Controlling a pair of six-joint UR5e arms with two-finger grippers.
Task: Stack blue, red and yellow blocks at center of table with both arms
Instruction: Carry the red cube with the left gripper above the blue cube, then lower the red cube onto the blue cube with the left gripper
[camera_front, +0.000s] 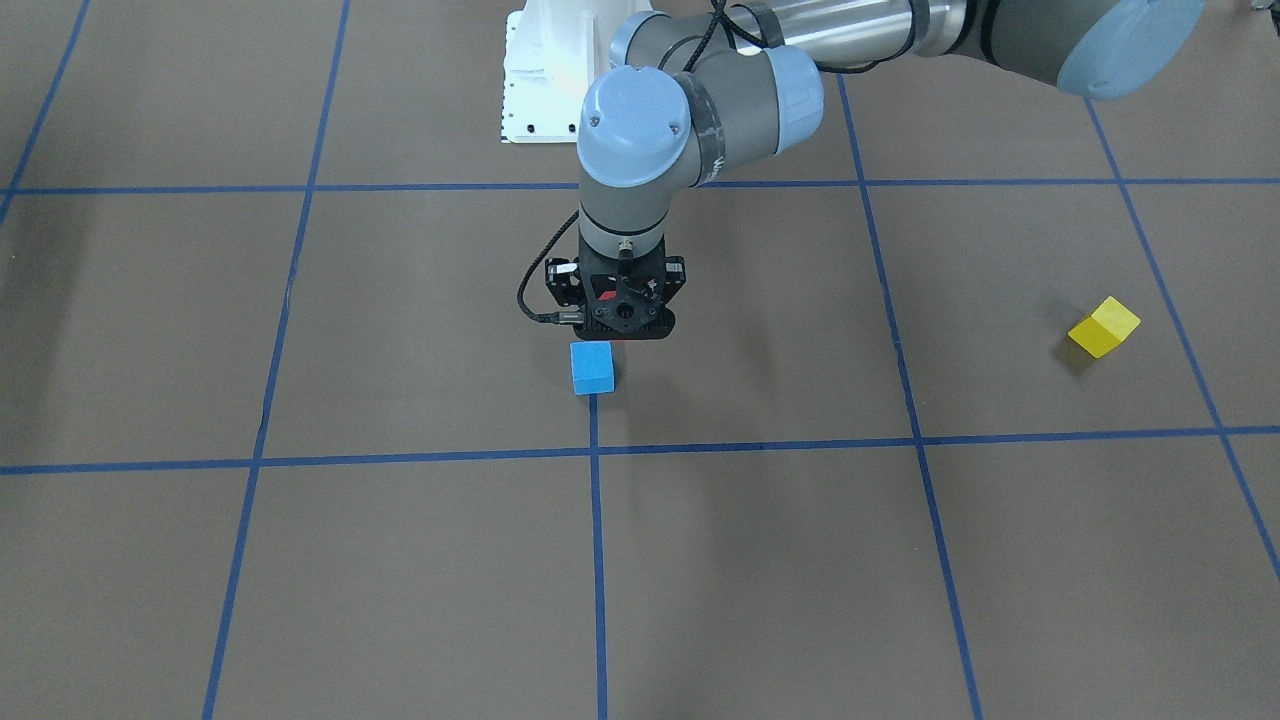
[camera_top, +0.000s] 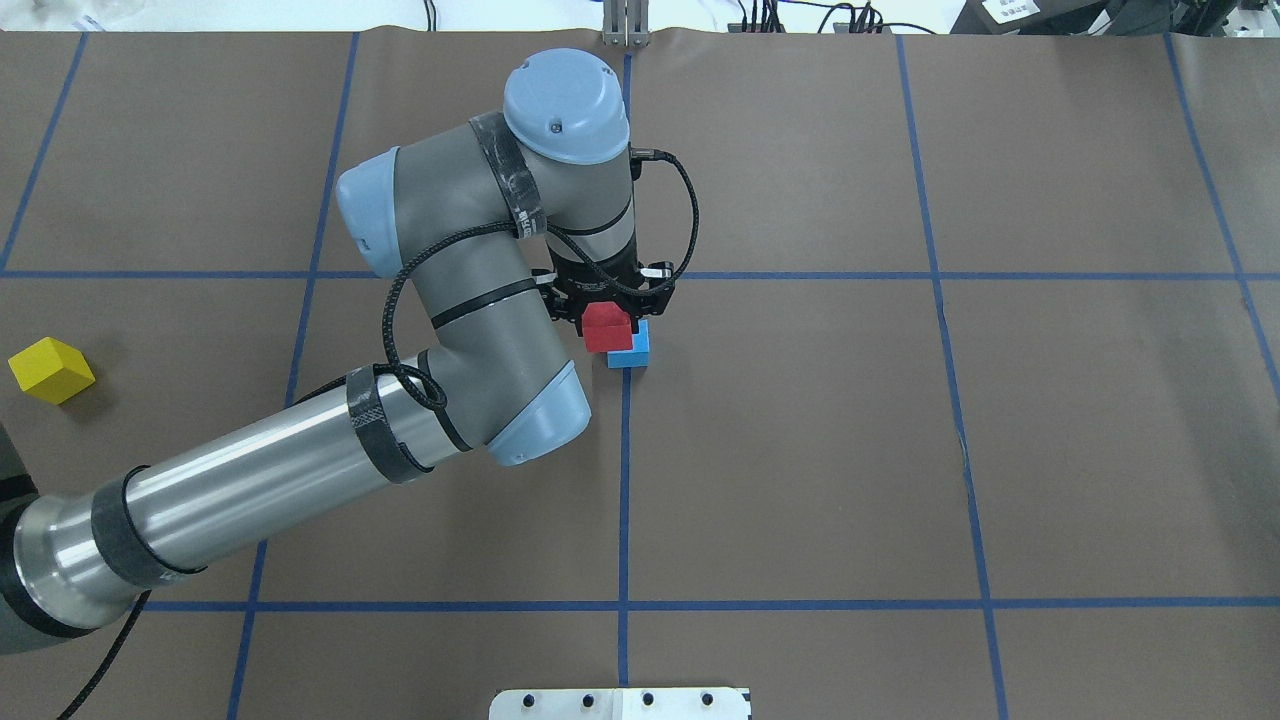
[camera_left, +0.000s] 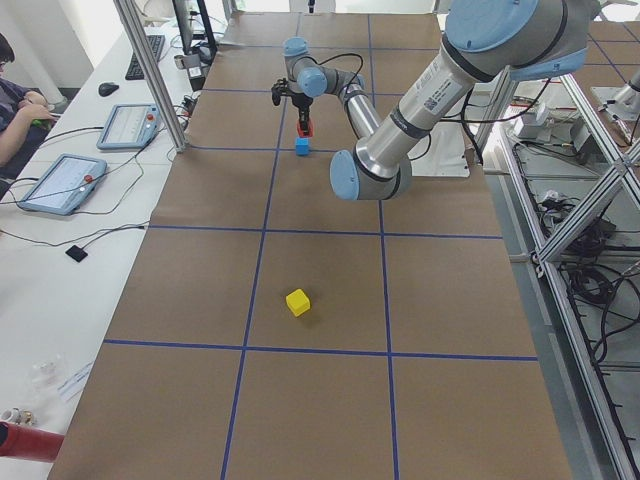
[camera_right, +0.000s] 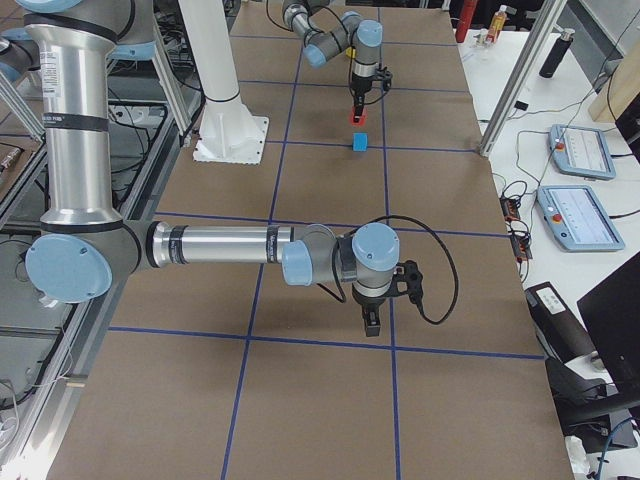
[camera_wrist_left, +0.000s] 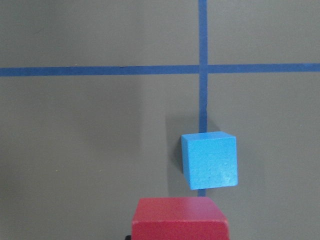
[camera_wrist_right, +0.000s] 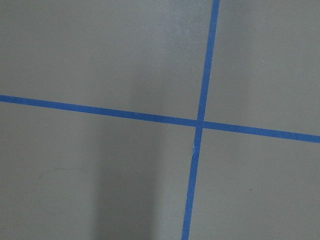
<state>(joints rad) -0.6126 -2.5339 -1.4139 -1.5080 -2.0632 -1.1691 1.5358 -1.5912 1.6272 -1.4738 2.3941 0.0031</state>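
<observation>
The blue block (camera_top: 632, 347) sits just right of centre in the overhead view, flat on the brown table (camera_top: 900, 450). It rests on the blue tape line (camera_top: 624, 480) that runs up the middle of the frame, just below the point where that line meets a cross line. It is a cube with no long axis, and its faces lie square to the tape grid. The left gripper (camera_top: 608, 318) points straight down and is closed on the red block (camera_top: 607, 328), another cube held square to the grid. From overhead the red block overlaps the blue block's upper left corner. In the left wrist view it fills the bottom centre, lower and slightly left of the blue one, so the two are not lined up. Both side views show a gap between them, with red above blue and not touching. The yellow block (camera_top: 51, 369) lies at the middle left edge of the overhead view, well apart from the others and turned diagonally to the tape. Brown surface shows on every side of the blue block. The table's far edge runs along the top of the overhead frame, and the white base plate (camera_top: 620, 703) sits at bottom centre. The right gripper (camera_right: 372, 320) appears only in the exterior right view, lower centre, pointing down near a tape line and far from the blocks. I cannot tell whether it is open or closed.
</observation>
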